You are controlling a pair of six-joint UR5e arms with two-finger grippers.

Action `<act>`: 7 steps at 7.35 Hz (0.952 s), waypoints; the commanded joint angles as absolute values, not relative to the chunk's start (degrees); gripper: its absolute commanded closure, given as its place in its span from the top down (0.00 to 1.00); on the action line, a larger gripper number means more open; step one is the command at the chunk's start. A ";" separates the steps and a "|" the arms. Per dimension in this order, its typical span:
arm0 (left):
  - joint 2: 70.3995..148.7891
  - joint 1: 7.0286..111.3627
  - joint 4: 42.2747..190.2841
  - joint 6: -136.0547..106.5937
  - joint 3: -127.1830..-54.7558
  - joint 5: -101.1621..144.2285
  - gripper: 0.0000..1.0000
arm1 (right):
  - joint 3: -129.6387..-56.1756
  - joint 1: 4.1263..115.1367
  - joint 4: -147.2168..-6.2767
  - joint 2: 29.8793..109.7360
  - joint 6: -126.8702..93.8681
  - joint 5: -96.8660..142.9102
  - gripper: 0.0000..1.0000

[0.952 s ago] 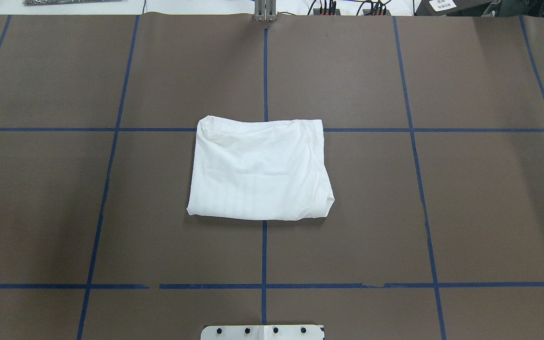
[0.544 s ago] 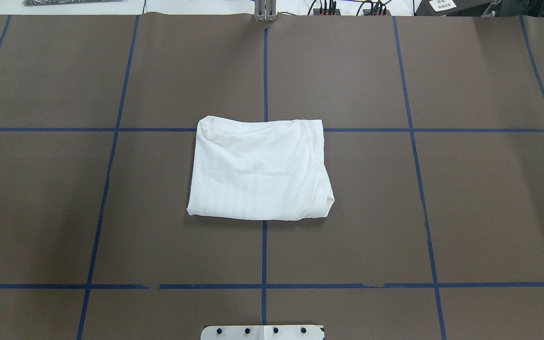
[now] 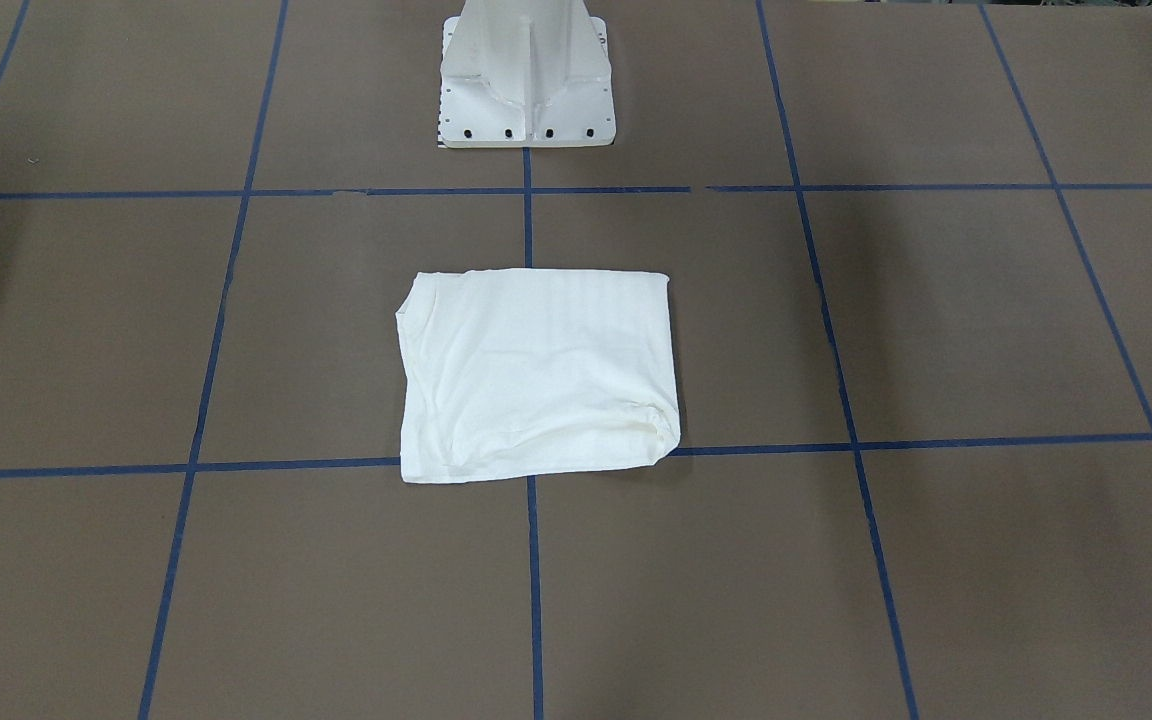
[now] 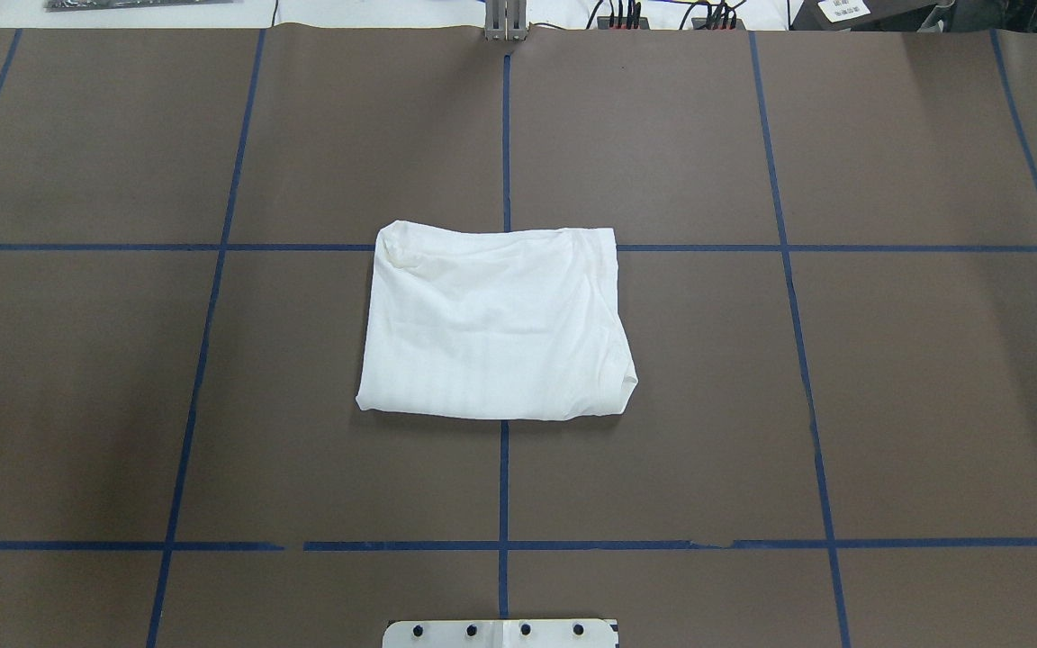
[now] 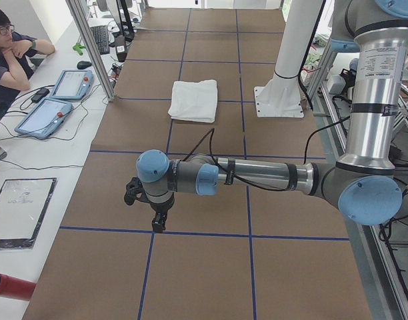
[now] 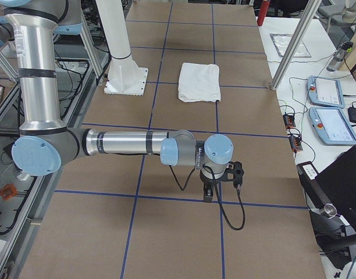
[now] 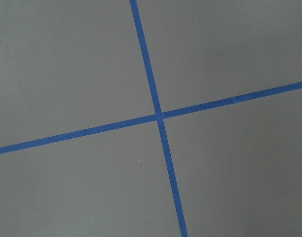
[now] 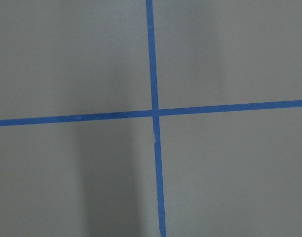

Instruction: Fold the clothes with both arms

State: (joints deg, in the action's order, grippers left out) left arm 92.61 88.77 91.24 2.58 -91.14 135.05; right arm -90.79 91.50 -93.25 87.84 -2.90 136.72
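- The shirt (image 4: pixel 496 324) lies folded into a rough rectangle mid-worktop (image 4: pixel 843 405), across a crossing of blue tape (image 4: pixel 505 126), near the pedestal (image 3: pixel 526 70).
- The left arm (image 5: pixel 257 175) reaches low over the worktop's left end, well apart from the shirt.
- The left fingers (image 5: pixel 157 223) point down. I cannot tell whether they are wide or narrow.
- The right arm (image 6: pixel 125 142) mirrors it at the right end.
- The right fingers (image 6: pixel 207 195) point down, and again I cannot tell their spread.

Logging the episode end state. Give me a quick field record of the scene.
table: brown, blue tape grid
shirt: white, folded to a rectangle, flat near the centre
left gripper: over bare table, clear of shirt; open/shut unclear
right gripper: likewise, opposite end of table
pedestal: white, apart from shirt
fold: looks done
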 commanded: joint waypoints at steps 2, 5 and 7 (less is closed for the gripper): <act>92.55 88.86 91.23 -0.09 -91.41 135.09 1.00 | -90.79 91.49 -93.25 87.80 -2.81 135.97 1.00; 92.37 88.86 91.14 -1.48 -91.41 135.26 1.00 | -90.79 91.49 -93.25 87.80 -2.81 135.88 1.00; 92.37 88.86 91.14 -1.58 -91.41 135.35 1.00 | -90.79 91.49 -93.25 87.80 -2.81 135.88 1.00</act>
